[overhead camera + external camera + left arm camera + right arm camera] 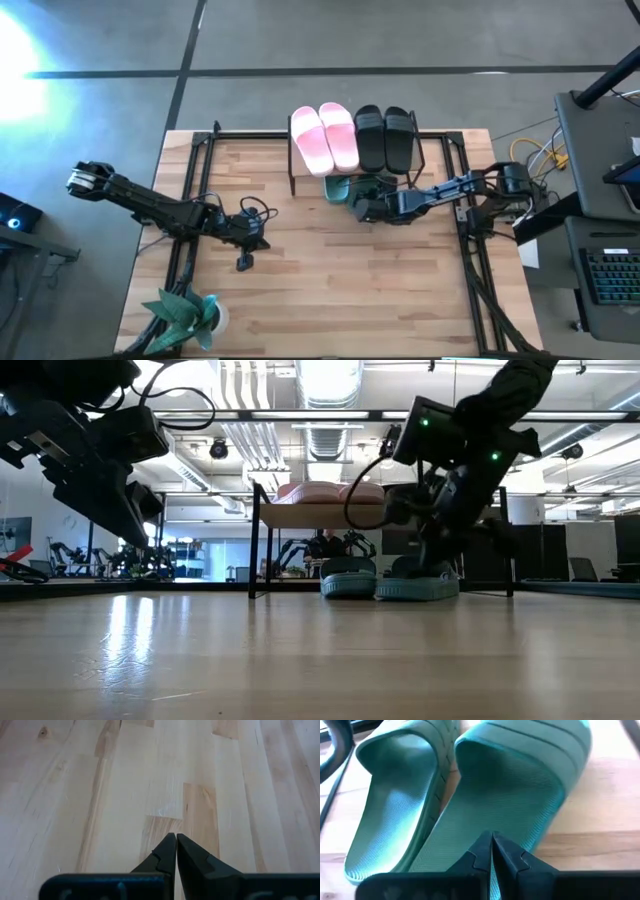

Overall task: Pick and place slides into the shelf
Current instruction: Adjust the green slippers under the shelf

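The shelf [292, 172] stands at the table's far middle. A light pink pair [325, 138] and a black pair [384, 138] lie side by side on its top. Two dark green slides [395, 820] [520, 780] lie on the table at the shelf's near side, partly under it, and also show in the low view [349, 580] [415, 586]. My right gripper [492, 836] is shut, with its tips over the footbed of the right-hand green slide. My left gripper [243, 264] is shut and empty over bare table at the left; it also shows in the left wrist view [176, 836]. My right gripper's shut fingertips stand at the footbed [485, 815] of the green slide, toward its heel end, slanting down from the table's right and near side. I cannot tell whether they touch it. The slide lies flat on the table.
A potted green plant [190, 312] stands at the near left corner. Black frame rails run along the table's left [190, 240] and right [466, 235]. Bare wood lies in the middle and near part [340, 290].
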`<state>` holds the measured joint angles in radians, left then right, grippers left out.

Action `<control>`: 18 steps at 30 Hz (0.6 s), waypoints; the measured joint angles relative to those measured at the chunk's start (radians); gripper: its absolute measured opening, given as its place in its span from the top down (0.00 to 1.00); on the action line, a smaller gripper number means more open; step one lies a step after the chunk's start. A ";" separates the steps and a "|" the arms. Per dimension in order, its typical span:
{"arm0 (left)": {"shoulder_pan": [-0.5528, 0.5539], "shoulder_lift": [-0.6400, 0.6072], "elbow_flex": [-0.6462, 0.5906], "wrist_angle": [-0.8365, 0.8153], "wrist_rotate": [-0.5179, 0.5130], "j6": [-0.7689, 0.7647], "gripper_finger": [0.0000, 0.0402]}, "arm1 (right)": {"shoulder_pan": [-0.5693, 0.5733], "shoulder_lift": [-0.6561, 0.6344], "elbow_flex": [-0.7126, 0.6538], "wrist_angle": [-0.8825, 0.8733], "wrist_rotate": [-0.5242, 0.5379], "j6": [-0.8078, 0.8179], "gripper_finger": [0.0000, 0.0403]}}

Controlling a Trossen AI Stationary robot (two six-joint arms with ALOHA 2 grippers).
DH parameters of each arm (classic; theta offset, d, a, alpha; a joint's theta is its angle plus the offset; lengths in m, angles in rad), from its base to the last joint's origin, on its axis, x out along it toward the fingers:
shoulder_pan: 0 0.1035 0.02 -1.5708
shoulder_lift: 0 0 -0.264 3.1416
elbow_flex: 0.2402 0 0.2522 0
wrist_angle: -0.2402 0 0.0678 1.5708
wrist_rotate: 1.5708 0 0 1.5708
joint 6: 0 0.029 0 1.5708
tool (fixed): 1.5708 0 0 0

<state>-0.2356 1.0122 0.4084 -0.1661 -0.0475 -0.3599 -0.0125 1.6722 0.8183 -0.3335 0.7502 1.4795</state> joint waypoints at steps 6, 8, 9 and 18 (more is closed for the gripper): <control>0.000 0.000 0.000 0.000 0.015 0.000 1.00 | 0.116 -0.001 0.091 -0.237 0.050 0.099 0.98; 0.000 0.000 0.000 0.000 0.020 0.000 1.00 | 0.171 -0.002 0.125 -0.286 0.052 0.039 0.98; 0.000 0.000 0.000 0.000 0.020 0.000 1.00 | 0.196 -0.002 0.140 -0.282 0.033 -0.025 0.98; 0.000 0.000 0.000 0.000 0.021 0.077 1.00 | 0.294 0.072 0.311 -0.269 -0.182 -0.484 0.90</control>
<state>-0.2359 1.0122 0.4084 -0.1657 -0.0267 -0.2830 0.2811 1.7442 1.1291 -0.6024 0.5683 0.9958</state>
